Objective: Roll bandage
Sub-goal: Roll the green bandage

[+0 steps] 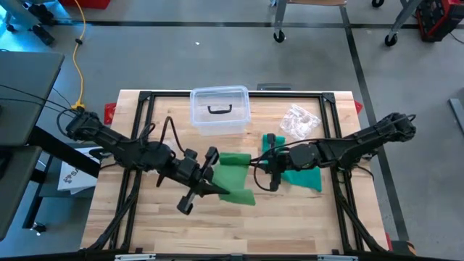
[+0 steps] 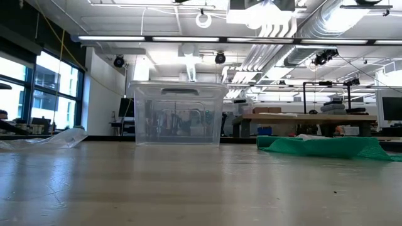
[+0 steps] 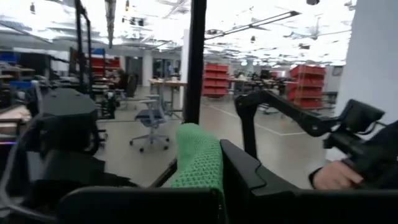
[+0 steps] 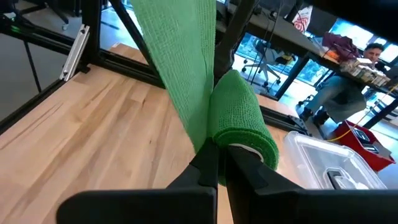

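A green mesh bandage runs between my two grippers above the middle of the table. Its loose strip [image 1: 233,161] leads from my left gripper [image 1: 216,190] to a rolled part [image 4: 239,118] at my right gripper [image 1: 270,167]. A separate teal bandage [image 1: 301,178] lies heaped on the table under the right arm and shows in the low view [image 2: 326,145]. Both grippers are shut on the bandage. Neither gripper shows in the low view. My left gripper pinches the bandage's strip [image 3: 200,165] between its two fingers, pointing about level toward the table's right. The strip stands up past the fingertips, clear of the table. How many layers, I cannot tell. My right gripper pinches the rolled part by its near end [image 4: 231,144] between the two fingers, coming from the table's right and slanting slightly down. The roll is lifted clear of the table. The flat strip [image 4: 180,62] leads away from it toward the left arm.
A clear plastic box [image 1: 220,110] with a lid stands at the far middle of the table. A crumpled clear plastic bag [image 1: 299,122] lies to its right. Black frame rails [image 1: 145,101] run round the table. Bare wood lies along the near edge.
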`<state>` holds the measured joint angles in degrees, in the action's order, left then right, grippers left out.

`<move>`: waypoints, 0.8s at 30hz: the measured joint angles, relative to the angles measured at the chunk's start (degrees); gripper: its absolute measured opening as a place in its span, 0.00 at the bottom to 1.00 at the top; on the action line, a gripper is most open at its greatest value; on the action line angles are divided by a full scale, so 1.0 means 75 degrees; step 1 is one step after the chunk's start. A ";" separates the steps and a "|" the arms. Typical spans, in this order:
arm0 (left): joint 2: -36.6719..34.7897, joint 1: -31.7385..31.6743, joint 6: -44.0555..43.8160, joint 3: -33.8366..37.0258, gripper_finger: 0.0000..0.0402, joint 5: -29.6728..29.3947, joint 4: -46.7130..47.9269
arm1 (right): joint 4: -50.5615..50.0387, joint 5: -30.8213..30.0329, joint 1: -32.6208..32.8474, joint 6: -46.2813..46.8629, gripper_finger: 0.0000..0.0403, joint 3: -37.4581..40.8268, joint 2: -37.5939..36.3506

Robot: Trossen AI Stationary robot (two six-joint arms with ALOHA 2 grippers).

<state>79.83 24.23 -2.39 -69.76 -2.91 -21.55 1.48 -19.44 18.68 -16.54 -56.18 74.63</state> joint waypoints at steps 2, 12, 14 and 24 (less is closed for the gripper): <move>-0.0002 0.0000 0.0069 0.0000 0.00 -0.0095 0.0053 | 0.0000 0.0001 0.0089 -0.0068 0.00 0.0000 0.0000; -0.0002 0.0000 0.0720 0.0000 0.00 -0.0962 0.0033 | 0.0006 -0.0009 0.0570 -0.0261 0.00 0.0000 0.0000; -0.0005 0.0000 0.0775 0.0000 0.00 -0.1273 0.0033 | 0.0006 -0.0069 0.0636 -0.0261 0.00 0.0000 0.0000; -0.0034 -0.0276 0.1111 0.0000 0.08 -0.3845 0.0427 | 0.0190 0.0224 0.0983 0.0016 0.00 0.0003 -0.0003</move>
<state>79.57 22.16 5.94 -69.76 -31.75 -18.34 2.90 -17.76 26.05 -16.43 -56.16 74.61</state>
